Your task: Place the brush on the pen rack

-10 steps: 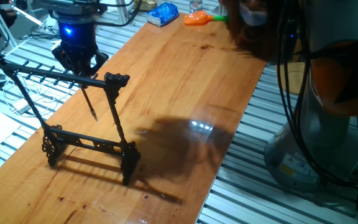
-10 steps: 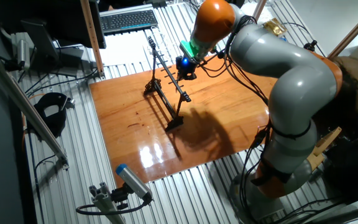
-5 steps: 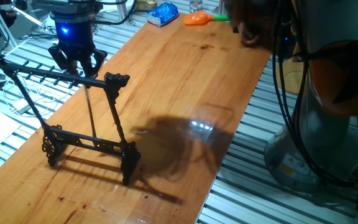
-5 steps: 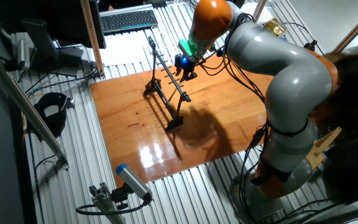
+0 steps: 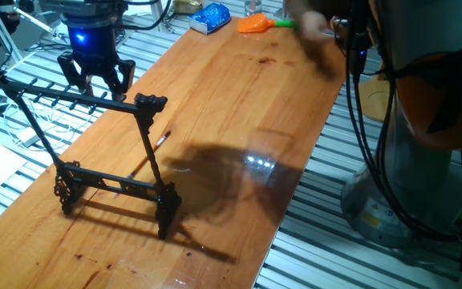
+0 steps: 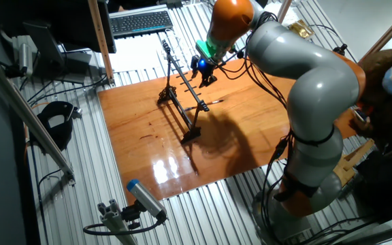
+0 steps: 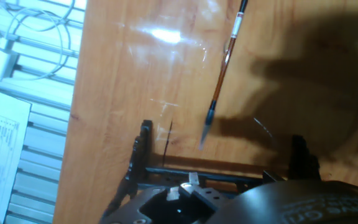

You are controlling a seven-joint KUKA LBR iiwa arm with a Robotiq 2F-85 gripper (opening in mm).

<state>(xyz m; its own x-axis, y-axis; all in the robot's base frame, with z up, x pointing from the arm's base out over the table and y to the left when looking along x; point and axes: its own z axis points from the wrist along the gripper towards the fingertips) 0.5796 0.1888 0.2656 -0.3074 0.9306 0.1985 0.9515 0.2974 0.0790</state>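
The two-finger gripper (image 5: 96, 75) hangs just behind the middle of the rack's top bar, a blue light glowing on its body; its black fingers (image 5: 122, 77) are spread apart and nothing is between them. In the other fixed view the gripper (image 6: 205, 73) sits at the end of a grey and orange arm (image 6: 305, 75) that arches over the table.

The thin calligraphy brush (image 5: 152, 148), a reddish-brown shaft with a white label, is not in the gripper. It lies flat on the orange-brown wooden table (image 5: 239, 112), below the gripper and out toward the table's middle, slanting past the rack's near upright. In the hand view the brush (image 7: 222, 73) runs diagonally across the wood, apart from the fingers; it appears to touch nothing but the table, though the picture is blurred. The other fixed view shows the brush (image 6: 209, 103) just beside the rack.

The tall black metal pen rack (image 5: 103, 152), with a peg-lined top bar, slim uprights and scrolled feet, stands upright on the table. From the other side the pen rack (image 6: 180, 88) stands near the table's far edge.

At the table's far end lie an orange scoop with a green handle (image 5: 259, 24) and a blue packet (image 5: 210, 17).
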